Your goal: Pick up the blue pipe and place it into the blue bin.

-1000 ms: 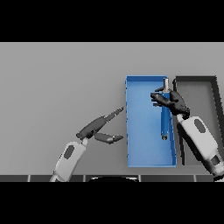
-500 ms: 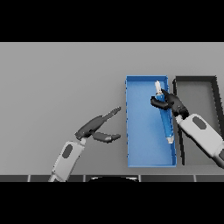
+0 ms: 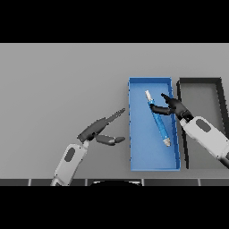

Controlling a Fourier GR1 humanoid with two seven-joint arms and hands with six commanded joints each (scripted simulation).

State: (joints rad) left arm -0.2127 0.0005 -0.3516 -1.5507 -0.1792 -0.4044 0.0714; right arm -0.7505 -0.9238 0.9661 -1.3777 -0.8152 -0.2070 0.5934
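Observation:
The blue pipe (image 3: 158, 118) lies inside the blue bin (image 3: 143, 156), slanting from upper left to lower right with pale ends. My right hand (image 3: 171, 106) hovers over the bin's right side, fingers spread and relaxed, its thumb reaching toward the pipe without closing on it. My left hand (image 3: 99, 130) rests open above the table to the left of the bin, fingers pointing toward the bin's left wall.
A dark grey bin (image 3: 200, 85) stands right beside the blue bin on its right side. The grey table (image 3: 58, 85) stretches out to the left and back.
The pipe has left my right hand and now lies flat in the blue bin. My right hand has opened and drawn back toward the bin's right wall. The left hand stayed put.

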